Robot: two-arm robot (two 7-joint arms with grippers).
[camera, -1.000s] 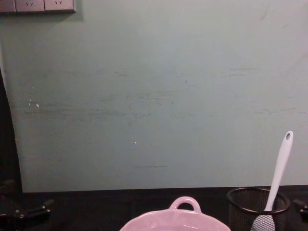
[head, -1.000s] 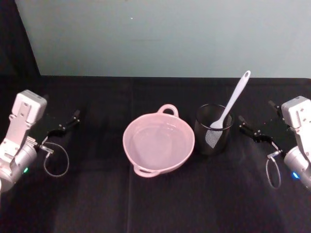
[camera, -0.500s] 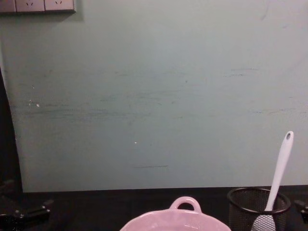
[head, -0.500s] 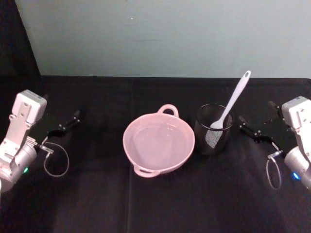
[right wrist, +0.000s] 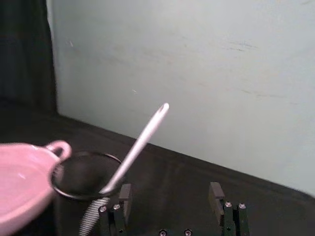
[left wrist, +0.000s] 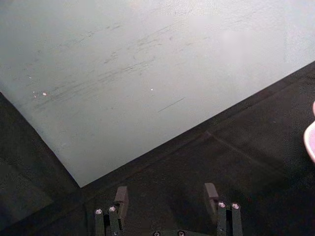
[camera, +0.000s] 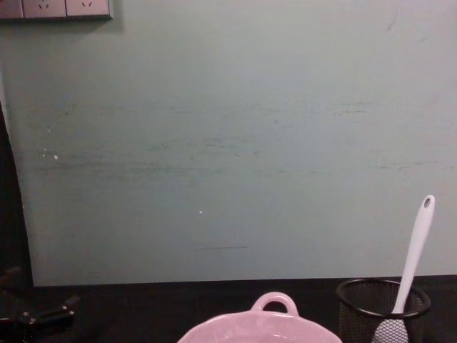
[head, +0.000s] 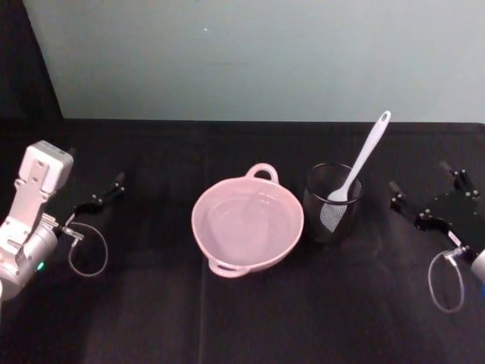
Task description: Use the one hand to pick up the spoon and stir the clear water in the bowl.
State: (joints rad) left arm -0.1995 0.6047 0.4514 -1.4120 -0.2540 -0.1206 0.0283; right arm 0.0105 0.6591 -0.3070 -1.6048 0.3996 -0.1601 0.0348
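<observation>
Spoon point(head: 362, 163) standing head-down in mesh cup point(head: 332, 220), just right of bowl point(head: 248, 224). Right gripper point(head: 423, 182), fingers apart, is near the cup's right; left gripper point(left wrist: 166, 194), likewise apart, is parked far left. Best grasp: the handle above the rim, then a lift along its tilt, lest the cup topple.

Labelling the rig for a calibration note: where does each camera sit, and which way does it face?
Left wrist: on the left arm, facing the wall past the open left gripper; bowl edge in view.
Right wrist: on the right arm, facing mesh cup and spoon past the open right gripper.
Head: high, looking down at the table; both grippers at the sides.
Chest: low, facing forward at the wall; left gripper at lower left.
Head and chest share bowl, mesh cup, spoon.
</observation>
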